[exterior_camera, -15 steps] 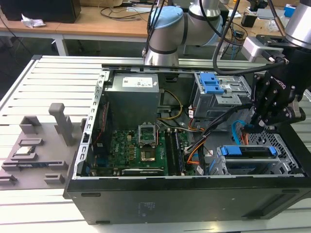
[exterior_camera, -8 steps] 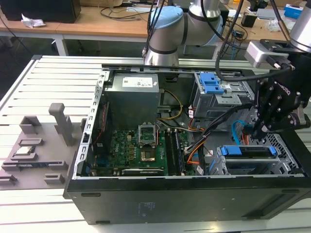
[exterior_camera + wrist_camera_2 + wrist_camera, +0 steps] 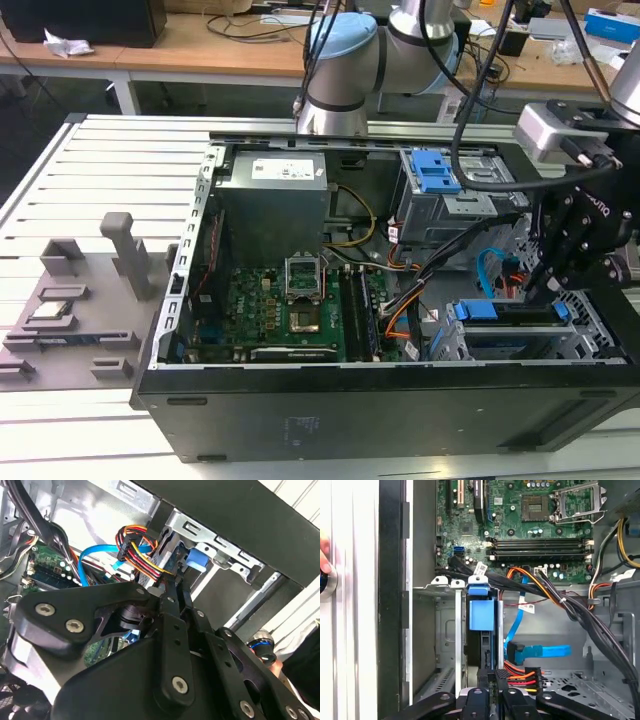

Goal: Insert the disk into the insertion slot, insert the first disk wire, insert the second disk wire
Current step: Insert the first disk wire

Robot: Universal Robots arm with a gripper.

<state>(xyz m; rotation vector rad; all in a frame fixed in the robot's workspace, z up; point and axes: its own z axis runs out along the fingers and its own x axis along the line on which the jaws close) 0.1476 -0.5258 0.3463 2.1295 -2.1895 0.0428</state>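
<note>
One caution: with the disk [image 3: 482, 615] seated in the insertion slot [image 3: 445, 630] at the case's [image 3: 300, 400] corner, we would press the first disk wire [image 3: 522, 676] (black plug pinched in our nearly closed gripper [image 3: 176, 584]) squarely home.

I work on a desk [image 3: 60, 180] of grey ribbed metal, with long grooves across it. On the exterior view's left a flat grey fixture plate [image 3: 60, 320] with upright blocks lies on it. Behind it is a strip of dark floor [image 3: 50, 100], then a wooden desk [image 3: 190, 55] on white legs. That one carries a black box [image 3: 85, 20], a crumpled white paper [image 3: 68, 44], loose cables [image 3: 250, 25] and a blue box [image 3: 612, 25]. The light is even and soft
</note>
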